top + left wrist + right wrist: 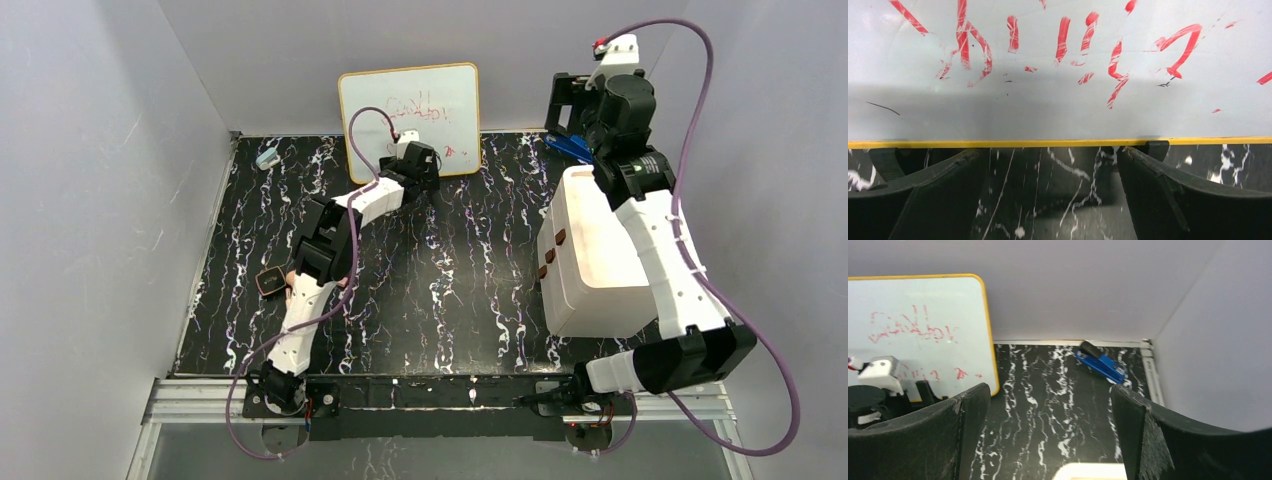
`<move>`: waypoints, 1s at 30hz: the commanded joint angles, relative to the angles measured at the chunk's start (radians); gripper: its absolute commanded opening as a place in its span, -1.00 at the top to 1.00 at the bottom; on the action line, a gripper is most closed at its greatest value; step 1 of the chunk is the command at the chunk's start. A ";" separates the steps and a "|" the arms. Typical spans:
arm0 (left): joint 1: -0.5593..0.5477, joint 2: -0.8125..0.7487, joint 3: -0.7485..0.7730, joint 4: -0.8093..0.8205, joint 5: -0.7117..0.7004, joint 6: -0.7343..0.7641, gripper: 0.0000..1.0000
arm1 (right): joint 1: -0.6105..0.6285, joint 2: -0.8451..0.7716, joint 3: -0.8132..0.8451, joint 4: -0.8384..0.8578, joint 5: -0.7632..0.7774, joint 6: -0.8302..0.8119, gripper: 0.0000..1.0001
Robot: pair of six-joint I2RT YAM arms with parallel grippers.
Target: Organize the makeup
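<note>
Makeup that can be made out is one dark square compact (268, 281), lying near the left edge of the black marbled worktop (460, 290), just beside the left arm's lower link. A white box (600, 250) sits on the right side of the worktop under the raised right arm, with three small brown tabs (552, 255) on its left face. A whiteboard (410, 110) with red scribbles leans against the back wall. The left end effector (1052, 155) is released, fingers spread wide with nothing between them, right at the whiteboard's yellow lower edge. The right end effector (1045, 400) is likewise released and empty, above the box. A blue stapler (1100, 365) lies in the far right corner, a small pale-blue object (267, 158) in the far left
</note>
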 commanded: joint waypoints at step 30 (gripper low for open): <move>0.115 -0.328 0.064 0.042 0.191 0.224 -0.97 | -0.131 -0.296 -0.193 -0.476 0.319 -0.019 -0.97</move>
